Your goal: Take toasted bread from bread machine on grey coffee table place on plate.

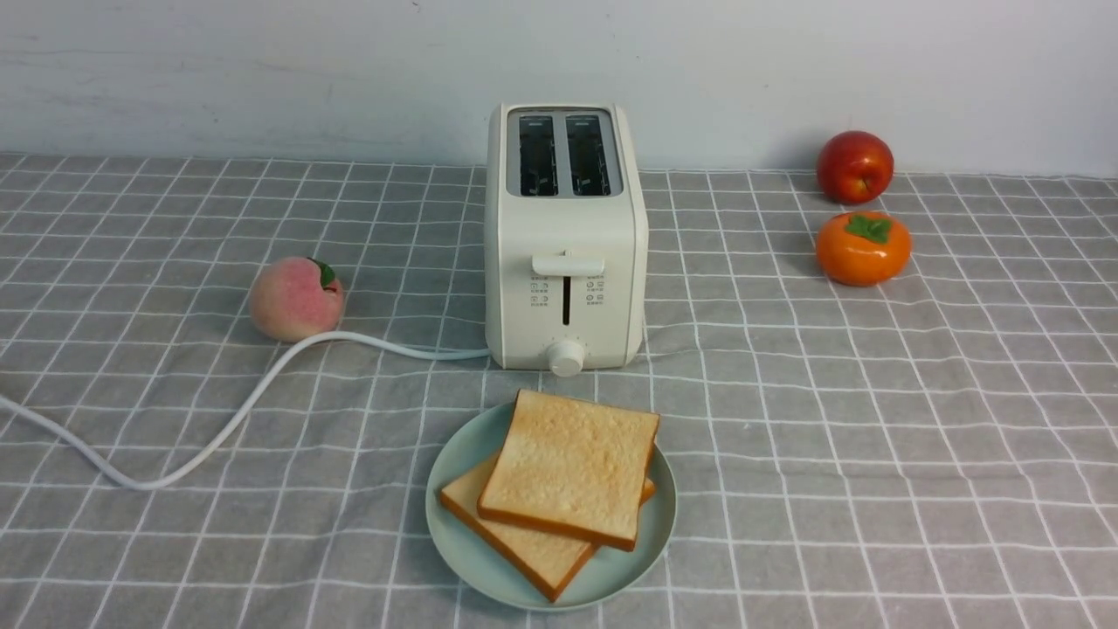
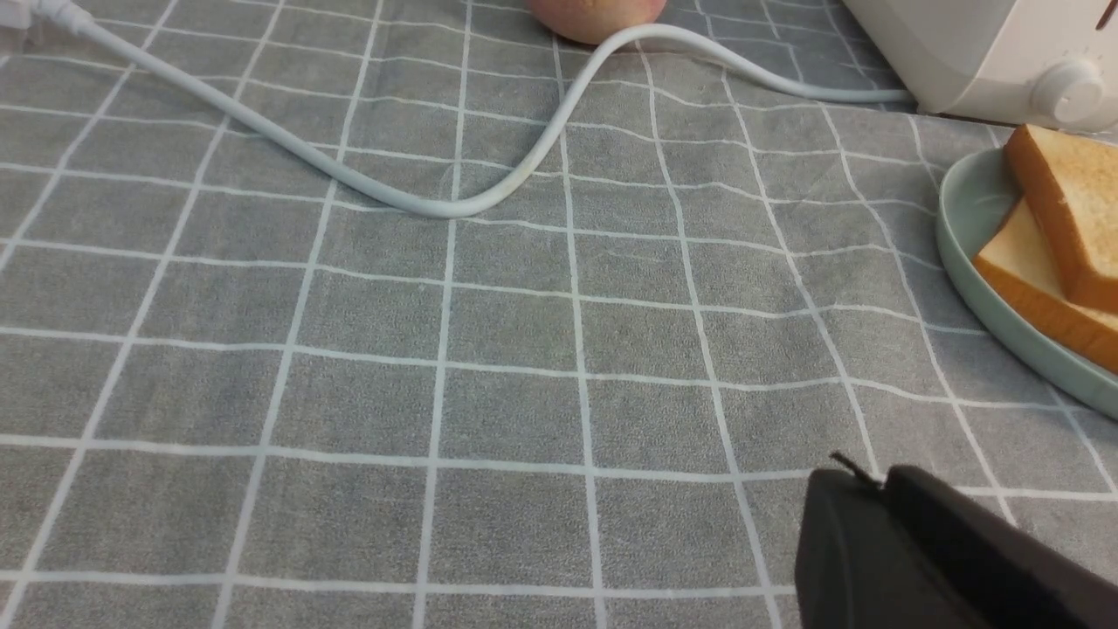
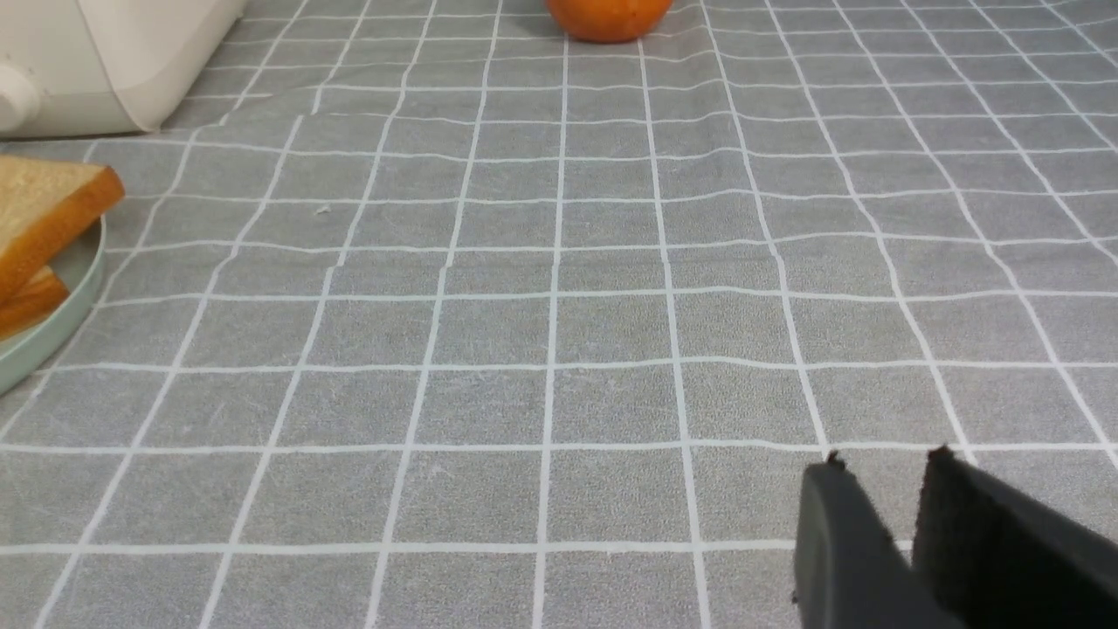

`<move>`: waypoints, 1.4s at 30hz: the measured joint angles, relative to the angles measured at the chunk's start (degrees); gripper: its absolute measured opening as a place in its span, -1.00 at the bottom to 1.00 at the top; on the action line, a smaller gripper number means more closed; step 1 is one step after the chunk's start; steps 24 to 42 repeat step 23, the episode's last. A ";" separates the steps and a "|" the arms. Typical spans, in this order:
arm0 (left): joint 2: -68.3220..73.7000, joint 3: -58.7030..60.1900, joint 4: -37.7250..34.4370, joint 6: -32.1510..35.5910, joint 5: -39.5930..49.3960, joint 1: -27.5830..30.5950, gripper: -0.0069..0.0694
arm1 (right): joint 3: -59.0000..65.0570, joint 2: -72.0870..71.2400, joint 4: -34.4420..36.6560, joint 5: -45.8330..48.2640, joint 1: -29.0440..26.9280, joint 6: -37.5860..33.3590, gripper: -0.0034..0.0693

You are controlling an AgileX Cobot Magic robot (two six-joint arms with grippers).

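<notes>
right hand: fingertips parted | toast slices: 2 | plate: 1 | toaster: 1

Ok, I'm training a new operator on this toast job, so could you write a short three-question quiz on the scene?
1. True or false: both toaster slots are empty.
2. Which fruit is nearest the white cord: (a) peach, (b) persimmon, (c) red apple?
3. Fill in: the upper toast slice rests across the lower slice on the ____.

Key: 1 true; 2 a; 3 plate
</notes>
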 joint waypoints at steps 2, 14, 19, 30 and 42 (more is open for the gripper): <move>0.00 0.00 0.00 0.00 0.00 0.00 -0.70 | 0.00 0.00 0.00 0.00 0.00 0.00 -0.50; 0.00 0.00 0.00 0.00 0.00 0.00 -0.67 | 0.00 0.00 0.00 0.00 0.00 0.00 -0.46; 0.00 0.00 0.00 0.00 0.00 0.00 -0.67 | 0.00 0.00 0.00 0.00 0.00 0.00 -0.44; 0.00 0.00 0.00 0.00 0.00 0.00 -0.67 | 0.00 0.00 0.00 0.00 0.00 0.00 -0.43; 0.00 0.00 0.00 0.00 0.00 0.00 -0.67 | 0.00 0.00 0.00 0.00 0.00 0.00 -0.43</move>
